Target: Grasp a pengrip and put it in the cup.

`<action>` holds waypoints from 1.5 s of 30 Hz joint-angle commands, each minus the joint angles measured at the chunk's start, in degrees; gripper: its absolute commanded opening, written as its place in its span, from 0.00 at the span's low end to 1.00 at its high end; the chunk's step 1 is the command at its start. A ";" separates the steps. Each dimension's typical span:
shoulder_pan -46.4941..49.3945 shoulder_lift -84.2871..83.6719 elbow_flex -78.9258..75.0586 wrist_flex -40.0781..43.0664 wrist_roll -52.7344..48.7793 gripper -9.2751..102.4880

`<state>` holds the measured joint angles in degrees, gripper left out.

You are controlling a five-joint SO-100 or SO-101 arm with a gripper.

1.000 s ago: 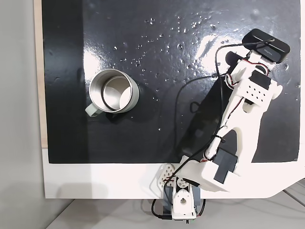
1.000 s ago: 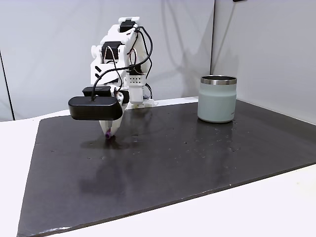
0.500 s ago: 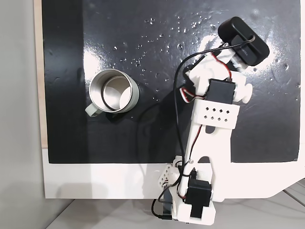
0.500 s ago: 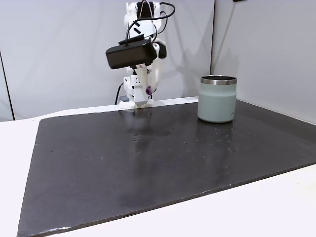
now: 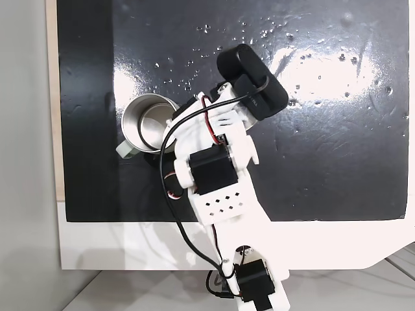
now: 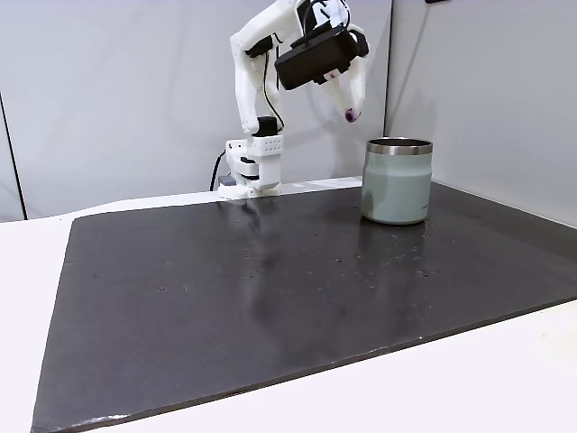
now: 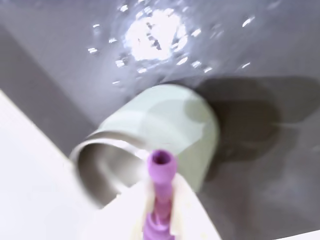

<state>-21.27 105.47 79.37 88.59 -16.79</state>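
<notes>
My gripper point(image 6: 350, 106) hangs high in the air, shut on the small purple pengrip point(image 6: 349, 114), which sticks out below its white fingers. In that fixed view it is up and to the left of the cup point(image 6: 397, 180), a pale grey-green steel mug standing upright on the mat. From overhead, the arm point(image 5: 214, 175) reaches over the mat and covers the right edge of the cup point(image 5: 144, 126). The wrist view is blurred: the pengrip point(image 7: 161, 180) sits between the white fingers point(image 7: 192, 215), with the cup point(image 7: 165, 125) just beyond its tip.
A black glossy mat point(image 5: 324, 162) covers most of the white table point(image 5: 130, 246). The arm's base point(image 6: 254, 167) stands at the mat's far edge in the side view. A black camera point(image 5: 253, 81) rides on the wrist. A grey wall stands behind the table.
The arm has lifted the pengrip off the mat, raised it high and swung it across the mat to beside the cup. The cup has not moved.
</notes>
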 commanded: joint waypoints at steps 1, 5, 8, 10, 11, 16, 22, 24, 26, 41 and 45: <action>-3.96 0.18 -5.36 0.26 6.42 0.09; -6.59 -2.64 -6.86 -1.23 10.90 0.09; -8.44 -4.75 -7.73 -2.55 12.92 0.09; -10.02 -5.89 -8.26 -2.81 13.62 0.09; -10.72 -6.42 -8.61 -2.81 14.06 0.09; -13.27 -7.65 -9.40 -2.81 16.61 0.09; -13.71 -8.53 -9.58 -2.72 18.02 0.09; -13.54 -8.61 -9.58 -2.72 18.02 0.10; -13.27 -8.61 -9.49 -2.81 17.93 0.18; -12.66 -8.44 -8.96 -1.93 17.31 0.33; -12.66 -8.44 -8.88 -1.93 17.31 0.33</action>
<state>-34.45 96.42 73.30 87.80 0.70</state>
